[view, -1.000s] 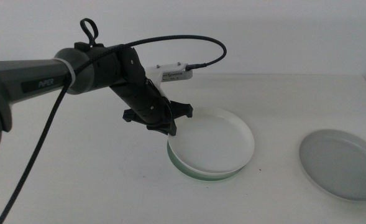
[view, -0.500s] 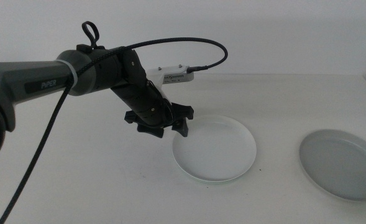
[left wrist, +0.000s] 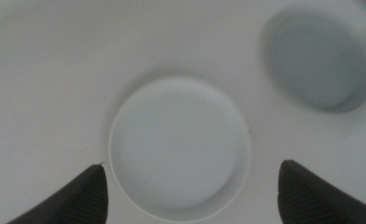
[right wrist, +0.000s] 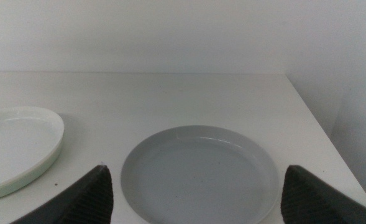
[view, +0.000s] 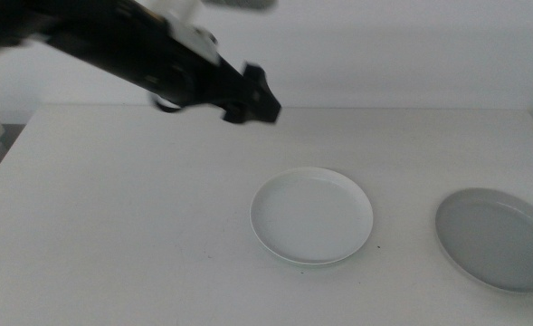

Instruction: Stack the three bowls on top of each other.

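The white bowl (view: 311, 215) sits near the middle of the tabletop (view: 121, 226), nested on the mint green bowl (view: 284, 260), which shows only as a thin pale sliver under its rim from about six to eight o'clock. The grey bowl (view: 499, 238) lies alone, well apart at three o'clock from the pair.

As I judge it, two of three bowls are stacked. What is left is to lift the grey bowl and set it on the white one.

My left jaws (view: 252, 93) hang in the air up at about eleven o'clock from the stack, spread wide and holding nothing. My right jaws (right wrist: 195, 186) wait low at the near right, also spread wide and empty, with the grey bowl just beyond them, so that arm looks best placed for the last lift.

The middle view gives the whole layout and my left arm, but not my right arm at all. My left wrist view looks straight down on the white bowl and hides the green one completely. My right wrist view, low and side-on, shows the stack's edge, with a faint greenish tint under the white rim.
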